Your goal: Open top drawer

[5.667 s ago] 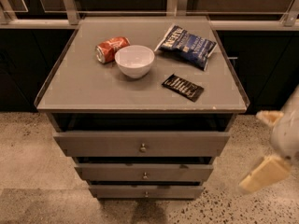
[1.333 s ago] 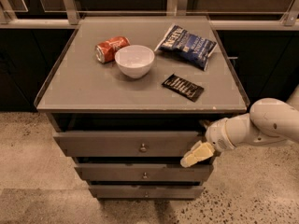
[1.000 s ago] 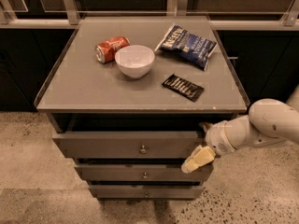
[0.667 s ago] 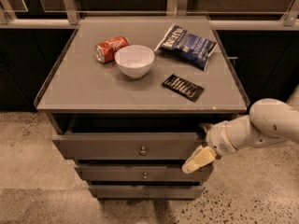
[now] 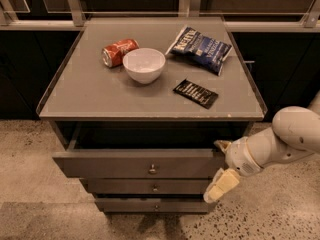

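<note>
The top drawer [image 5: 110, 164] is the widest grey front of three, with a small round metal knob [image 5: 152, 169] at its centre. It stands pulled out a little, with a dark gap showing behind it under the cabinet top. My gripper [image 5: 220, 165] is at the right end of this drawer front. It is open, with one cream finger at the front's upper corner and the other finger [image 5: 222, 185] hanging below its lower edge. My white arm [image 5: 285, 139] comes in from the right.
Two narrower drawer fronts [image 5: 120, 186] sit below. On the grey cabinet top [image 5: 85, 96] are a red can [image 5: 119, 51], a white bowl [image 5: 144, 64], a blue chip bag [image 5: 200, 43] and a black packet [image 5: 195, 93]. Speckled floor lies around the cabinet.
The arm swung in from the far right to the drawer's right end. Over the last second the top drawer has slid out toward the camera, and the gripper has moved with it.
</note>
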Robot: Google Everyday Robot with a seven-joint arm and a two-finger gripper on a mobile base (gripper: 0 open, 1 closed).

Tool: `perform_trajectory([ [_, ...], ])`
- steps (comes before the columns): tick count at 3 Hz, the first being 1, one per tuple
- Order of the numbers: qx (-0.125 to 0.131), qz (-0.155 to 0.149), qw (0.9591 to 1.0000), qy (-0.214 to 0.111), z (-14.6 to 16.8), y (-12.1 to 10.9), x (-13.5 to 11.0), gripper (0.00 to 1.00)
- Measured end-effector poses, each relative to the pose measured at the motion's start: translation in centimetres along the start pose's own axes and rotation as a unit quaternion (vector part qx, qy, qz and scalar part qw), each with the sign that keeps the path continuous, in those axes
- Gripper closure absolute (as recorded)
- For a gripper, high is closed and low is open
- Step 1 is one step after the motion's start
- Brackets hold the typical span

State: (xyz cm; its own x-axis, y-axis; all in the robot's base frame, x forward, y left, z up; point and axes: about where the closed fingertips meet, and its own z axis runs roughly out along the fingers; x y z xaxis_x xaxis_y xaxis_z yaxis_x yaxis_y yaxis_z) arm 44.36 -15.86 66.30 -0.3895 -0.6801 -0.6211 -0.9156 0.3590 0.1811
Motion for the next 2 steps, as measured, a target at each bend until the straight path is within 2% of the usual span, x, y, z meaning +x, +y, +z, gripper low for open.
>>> perform_trajectory([
  [1,0.000,0.000,1.0000,0.000,0.0,-0.1,-0.1,0.00],
  [2,0.010,-0.032,0.9991,0.027,-3.2,3.9,-0.2,0.00],
])
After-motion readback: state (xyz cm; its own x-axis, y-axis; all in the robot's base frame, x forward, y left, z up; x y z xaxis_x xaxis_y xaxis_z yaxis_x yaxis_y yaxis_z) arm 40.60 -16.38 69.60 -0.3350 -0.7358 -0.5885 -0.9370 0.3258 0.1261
